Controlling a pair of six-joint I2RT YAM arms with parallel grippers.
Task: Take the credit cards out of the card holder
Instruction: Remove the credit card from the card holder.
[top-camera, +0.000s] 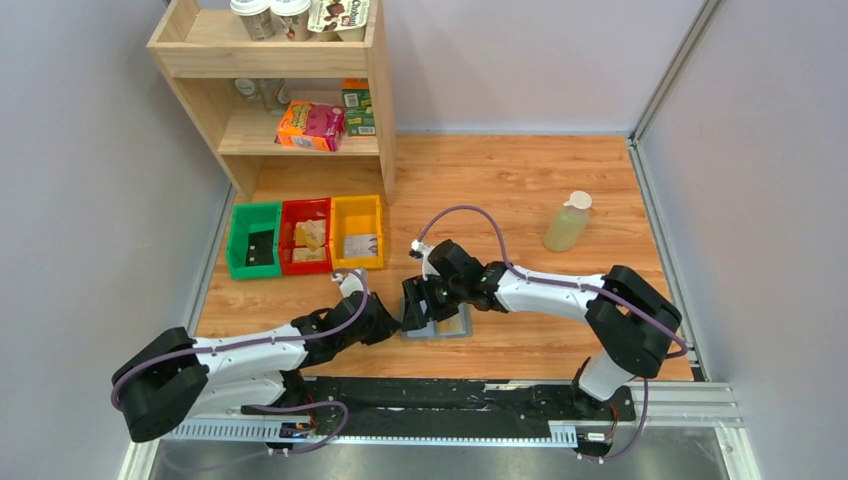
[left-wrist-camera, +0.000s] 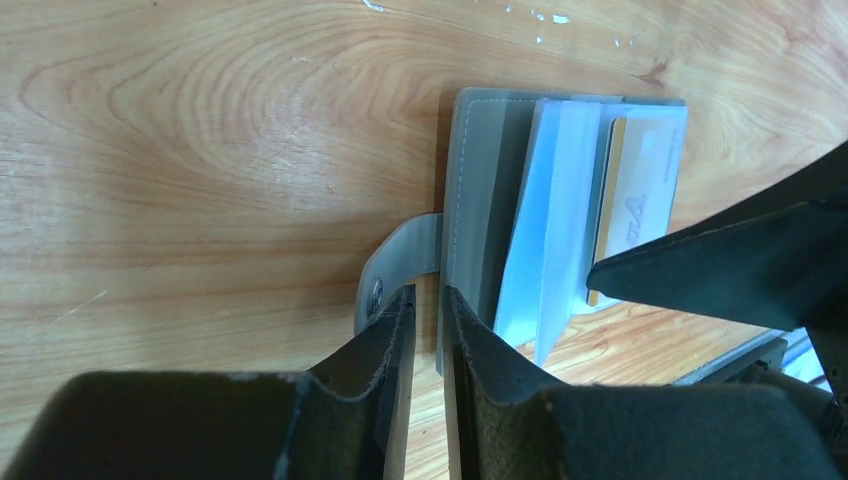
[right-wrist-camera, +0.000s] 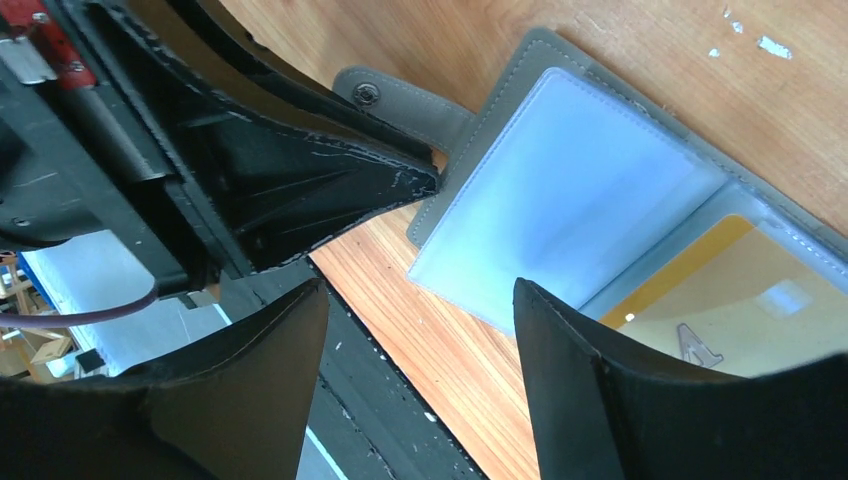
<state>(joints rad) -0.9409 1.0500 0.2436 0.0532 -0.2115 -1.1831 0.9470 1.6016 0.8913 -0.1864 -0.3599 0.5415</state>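
Left claw (left-wrist-camera: 428, 300) pinches the card holder (left-wrist-camera: 470, 200) at its tab edge, right claw (right-wrist-camera: 418, 295) hangs released above the yellow credit card (right-wrist-camera: 700, 290). Best nip only the card, slide it out flat.

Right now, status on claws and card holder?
Left claw pinching card holder edge. Right claw open over it. Yellow card still in sleeve. Nothing blocking.
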